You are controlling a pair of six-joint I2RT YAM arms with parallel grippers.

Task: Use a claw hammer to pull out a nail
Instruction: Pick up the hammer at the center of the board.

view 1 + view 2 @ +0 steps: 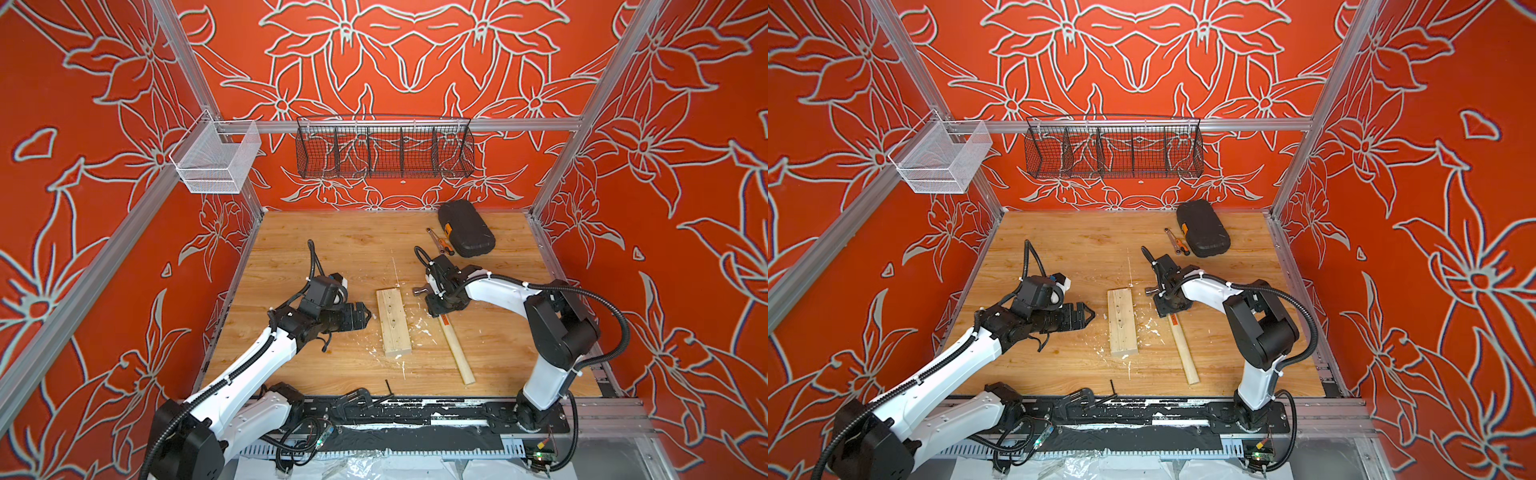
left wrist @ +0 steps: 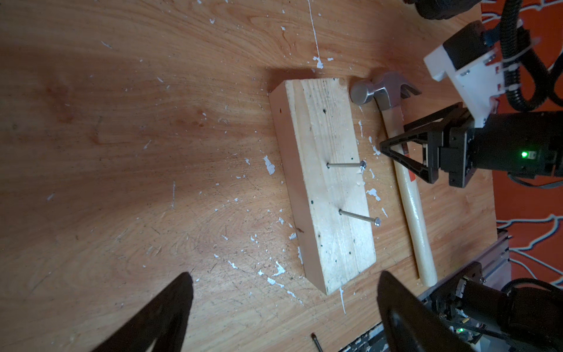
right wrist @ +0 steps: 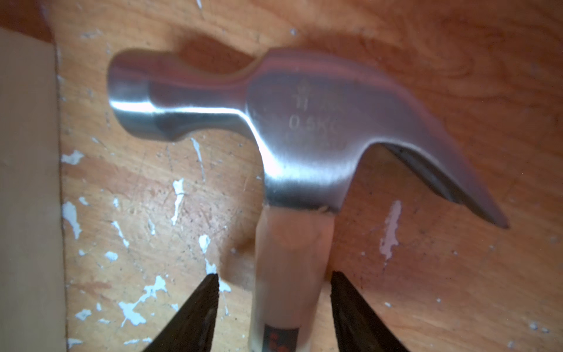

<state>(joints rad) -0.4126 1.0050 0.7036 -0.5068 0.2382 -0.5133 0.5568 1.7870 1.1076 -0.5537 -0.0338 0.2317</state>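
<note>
The claw hammer (image 1: 457,353) lies flat on the wooden table, right of the pale wood block (image 1: 393,322), its steel head (image 3: 304,122) toward the back wall. My right gripper (image 3: 274,283) is down over the handle just below the head, open. One finger stands almost against the wood and the other a little off it. Two nails (image 2: 344,165) (image 2: 358,217) stick up out of the block (image 2: 329,183). My left gripper (image 1: 368,316) hovers left of the block, open and holding nothing. Both top views show the hammer (image 1: 1183,353) and the block (image 1: 1122,322).
A black case (image 1: 465,228) lies at the back right, with an orange-handled screwdriver (image 1: 446,247) and a small wrench (image 1: 432,235) beside it. A black wire basket (image 1: 384,149) and a white mesh basket (image 1: 216,158) hang on the rail. A dark hex key (image 1: 389,388) lies at the front edge.
</note>
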